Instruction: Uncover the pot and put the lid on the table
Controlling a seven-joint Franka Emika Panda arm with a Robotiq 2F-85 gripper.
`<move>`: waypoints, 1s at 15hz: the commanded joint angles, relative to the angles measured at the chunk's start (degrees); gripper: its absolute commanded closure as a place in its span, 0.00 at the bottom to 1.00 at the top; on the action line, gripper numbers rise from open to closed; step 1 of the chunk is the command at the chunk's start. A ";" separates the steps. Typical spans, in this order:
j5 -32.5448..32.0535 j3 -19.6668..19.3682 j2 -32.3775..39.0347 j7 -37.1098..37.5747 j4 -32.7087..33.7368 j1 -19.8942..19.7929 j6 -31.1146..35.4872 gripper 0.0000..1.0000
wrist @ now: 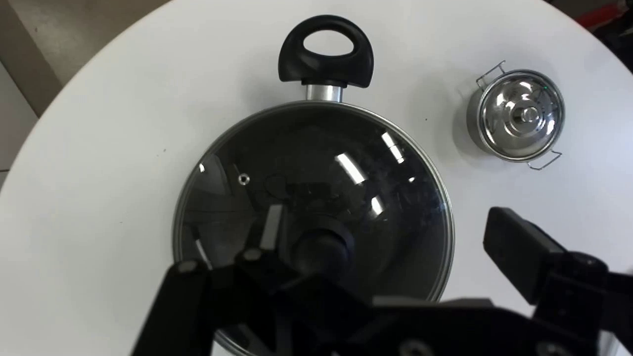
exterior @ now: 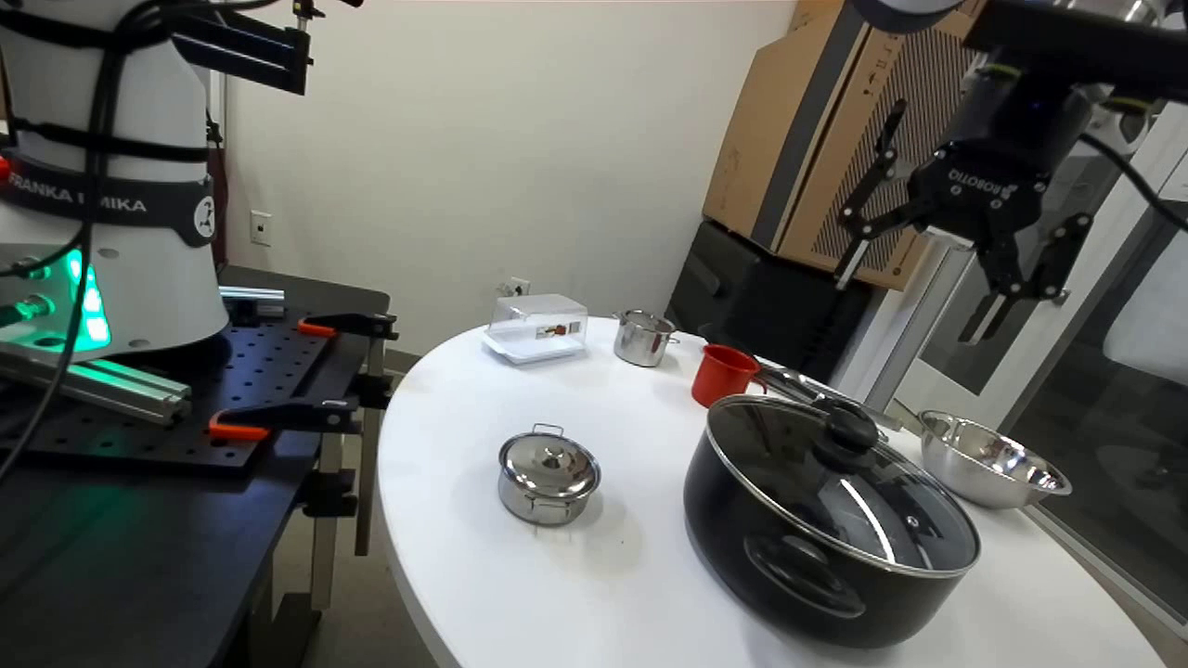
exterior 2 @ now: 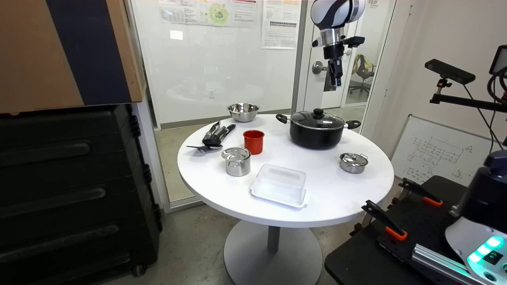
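Observation:
The black pot stands on the white round table. It also shows in an exterior view and the wrist view. The clear glass lid with its metal rim sits on the pot; it also shows in the wrist view. Its black knob points up, and in the wrist view the knob is partly hidden by a finger. My gripper is wide open and empty, well above the lid. In the wrist view the fingers are spread, one beside the knob, one past the rim.
A small steel container with a metal top stands near the pot. A red mug, a steel cup, a clear plastic box, black utensils and a steel bowl also stand on the table. White tabletop shows around the pot.

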 commanded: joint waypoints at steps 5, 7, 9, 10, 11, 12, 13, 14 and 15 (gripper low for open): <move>-0.15 0.27 0.13 1.03 -8.24 -0.30 11.36 0.00; -0.16 0.28 0.11 1.24 -9.06 -0.31 12.57 0.00; -0.15 0.27 0.04 1.26 -9.07 -0.30 12.62 0.00; 0.14 0.42 -0.06 0.75 -9.06 -0.46 12.53 0.00; 0.31 0.55 0.08 0.48 -9.10 -0.56 13.20 0.00; 0.33 0.73 0.36 -0.16 -9.18 -0.72 15.01 0.00; 0.22 0.78 0.80 -0.38 -8.92 -0.74 16.24 0.00; 0.14 0.79 1.16 -0.36 -8.77 -0.73 17.85 0.00; 0.23 0.90 1.47 -0.47 -8.69 -0.78 19.39 0.00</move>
